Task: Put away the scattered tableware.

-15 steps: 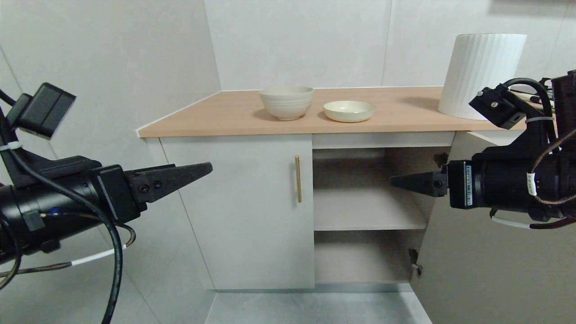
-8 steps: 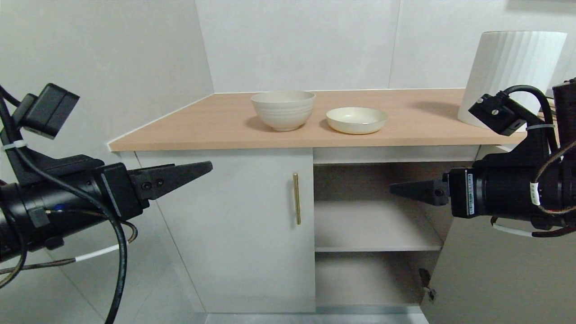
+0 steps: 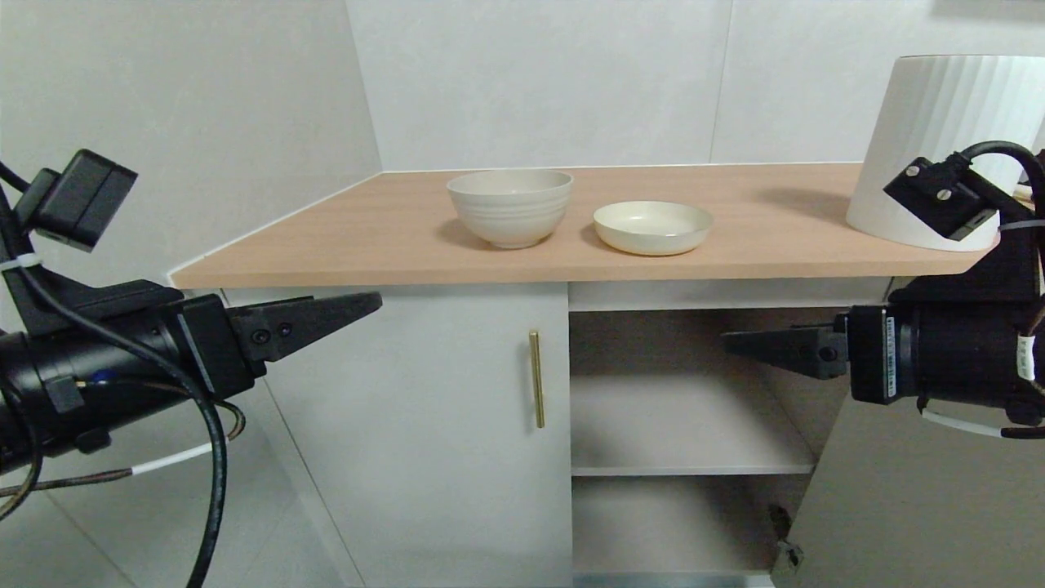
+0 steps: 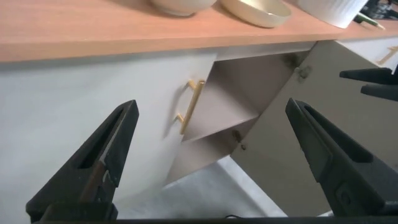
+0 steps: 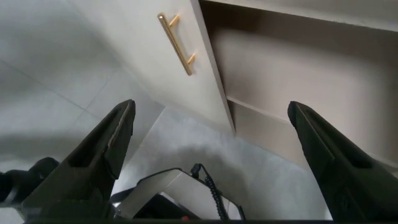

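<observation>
Bowl [image 3: 509, 207] and shallow dish [image 3: 652, 227] sit just beside each other on the counter [image 3: 392, 237], above and ahead of both my pincers. The bowl is nearer my left pincer [image 3: 359, 306], the dish nearer my right pincer [image 3: 735, 343]. Both pincers hang below the counter edge, fingers spread wide, holding nothing. The cupboard shelf [image 3: 678, 425] lies just past my right pincer, its door swung aside.

I judge the next step is taking the bowl. I should rise above the counter edge first, then come down on the rim with one finger inside and one outside, staying off the dish.
</observation>
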Tool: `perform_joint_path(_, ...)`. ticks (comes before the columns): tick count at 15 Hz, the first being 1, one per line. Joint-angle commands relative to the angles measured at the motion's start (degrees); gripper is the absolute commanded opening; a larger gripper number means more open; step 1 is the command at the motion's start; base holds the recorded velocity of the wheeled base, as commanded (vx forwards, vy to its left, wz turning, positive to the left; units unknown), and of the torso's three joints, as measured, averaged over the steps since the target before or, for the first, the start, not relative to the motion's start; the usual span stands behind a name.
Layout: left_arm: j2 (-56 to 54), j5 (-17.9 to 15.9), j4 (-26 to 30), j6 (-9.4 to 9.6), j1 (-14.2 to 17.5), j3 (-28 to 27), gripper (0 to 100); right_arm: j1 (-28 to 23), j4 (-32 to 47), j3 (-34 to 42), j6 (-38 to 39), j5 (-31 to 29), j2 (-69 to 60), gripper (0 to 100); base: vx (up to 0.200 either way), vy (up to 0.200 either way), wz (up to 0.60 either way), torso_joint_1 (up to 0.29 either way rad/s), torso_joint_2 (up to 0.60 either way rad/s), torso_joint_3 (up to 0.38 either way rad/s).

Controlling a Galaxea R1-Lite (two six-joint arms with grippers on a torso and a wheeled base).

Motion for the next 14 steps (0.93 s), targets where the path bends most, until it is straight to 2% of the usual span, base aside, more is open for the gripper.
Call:
perform_joint_path(1, 0.5, -0.01, -0.07, -0.04, 0.01, -0.04, 100, -0.01, -0.12, 0.18, -0.12, -0.05, -0.15, 100, 0.0, 0.0, 0.0, 0.036, -0.19, -0.168)
perform_joint_path(4, 1.64, -0.45, 0.19, -0.04, -0.17, -0.04, 100, -0.01, -0.12, 0.27, -0.47, -0.05, 0.38, 100, 0.0, 0.0, 0.0, 0.08, -0.25, -0.268)
perform_joint_path(11, 5.07, -0.45, 0.01, -0.04, -0.17, -0.39, 100, -0.1, -0.12, 0.27, -0.47, -0.14, 1.26, 100, 0.0, 0.0, 0.0, 0.147, -0.48, -0.299)
perform_joint_path(14, 7.09, -0.45, 1.07, -0.04, -0.17, -3.9, 100, -0.54, -0.91, -0.08, -1.17, -0.14, 2.58, 100, 0.0, 0.0, 0.0, 0.181, -0.47, -0.289)
